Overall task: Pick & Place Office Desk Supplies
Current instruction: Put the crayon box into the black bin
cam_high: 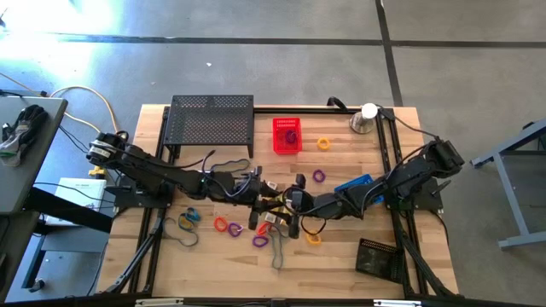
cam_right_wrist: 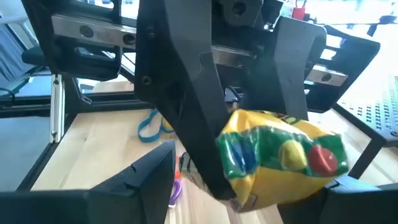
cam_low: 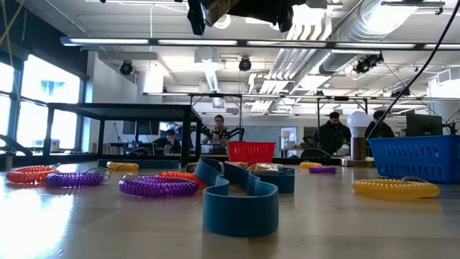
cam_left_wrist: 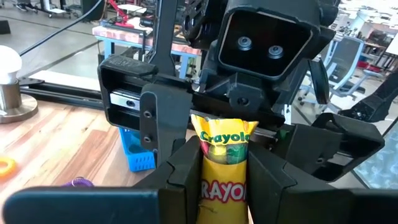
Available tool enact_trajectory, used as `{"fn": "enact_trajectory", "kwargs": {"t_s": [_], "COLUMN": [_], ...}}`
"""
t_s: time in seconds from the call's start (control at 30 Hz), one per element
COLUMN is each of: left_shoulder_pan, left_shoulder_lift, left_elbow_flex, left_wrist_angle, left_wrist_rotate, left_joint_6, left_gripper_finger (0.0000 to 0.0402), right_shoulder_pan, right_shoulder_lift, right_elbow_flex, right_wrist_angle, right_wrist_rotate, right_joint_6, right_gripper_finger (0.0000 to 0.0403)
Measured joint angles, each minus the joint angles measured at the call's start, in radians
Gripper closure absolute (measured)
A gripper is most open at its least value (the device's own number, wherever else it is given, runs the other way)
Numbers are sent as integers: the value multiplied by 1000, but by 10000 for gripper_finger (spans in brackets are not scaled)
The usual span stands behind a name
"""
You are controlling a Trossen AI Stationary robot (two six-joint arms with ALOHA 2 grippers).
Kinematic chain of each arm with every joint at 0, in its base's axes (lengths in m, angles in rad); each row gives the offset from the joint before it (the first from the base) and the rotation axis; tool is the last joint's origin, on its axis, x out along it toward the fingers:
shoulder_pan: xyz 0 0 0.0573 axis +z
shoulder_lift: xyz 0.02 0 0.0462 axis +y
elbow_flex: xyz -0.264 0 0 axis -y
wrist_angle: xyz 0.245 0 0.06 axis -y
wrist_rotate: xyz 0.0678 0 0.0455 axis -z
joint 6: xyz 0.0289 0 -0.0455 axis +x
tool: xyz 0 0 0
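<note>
**Crayon box mid-handover, most supplies not yet sorted**

Left gripper (cam_left_wrist: 225, 180) pinches a yellow crayon box (cam_left_wrist: 225, 163) between its fingers, held above the table's centre. Facing it at close range, the right gripper (cam_right_wrist: 249, 180) has its fingers spread on either side of the same box (whether they touch it I cannot tell), so this looks like a hand-off between the arms.

Judging by the layout, little is put away. A red basket (cam_high: 287, 135) at about 12 o'clock on the table appears to hold one purple loop. Loose pieces remain on the wood: a yellow loop (cam_high: 323, 143) just beside the basket at 1 o'clock, a purple loop (cam_high: 318, 176) near centre, red and purple loops (cam_high: 230, 228) at 6 to 7 o'clock, and a band (cam_high: 188, 218) at 8 o'clock. A blue basket (cam_high: 352, 183) sits by the right arm at 3 o'clock.
</note>
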Motion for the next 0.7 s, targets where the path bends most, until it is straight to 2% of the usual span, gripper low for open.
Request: {"fn": "enact_trajectory", "kwargs": {"t_s": [0.27,0.6,0.7], "left_shoulder_pan": [0,-1,-1], "left_shoulder_lift": [2,2,2], "left_elbow_flex": [0,-1,-1], "left_wrist_angle": [-4,-7,-7], "left_wrist_rotate": [0,5,14], "left_joint_6": [4,11,11], "left_gripper_finger": [309,309,309], "right_shoulder_pan": [-24,-31,-30], "right_shoulder_lift": [63,80,80], "right_elbow_flex": [0,0,0], "right_wrist_angle": [66,76,77], "right_wrist_rotate": [-79,-105,-117], "right_joint_6": [-30,-31,-43], "right_gripper_finger": [189,272,286]}}
